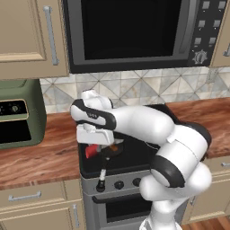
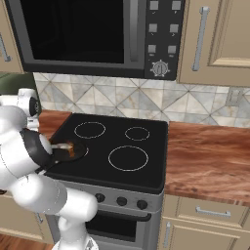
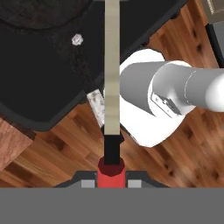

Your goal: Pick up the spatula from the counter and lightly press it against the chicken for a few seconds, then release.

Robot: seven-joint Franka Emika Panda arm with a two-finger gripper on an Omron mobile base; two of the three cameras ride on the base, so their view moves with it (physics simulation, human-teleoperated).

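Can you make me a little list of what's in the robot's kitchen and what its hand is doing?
place: kitchen with a black stove next to a wooden counter
above the stove: microwave
on the stove: dark pan with a brown piece of chicken in it
gripper: shut on the spatula
spatula: red handle with a long pale shaft, sticking straight out from the gripper
spatula pressing the chicken: cannot tell
also there: green oven on the counter
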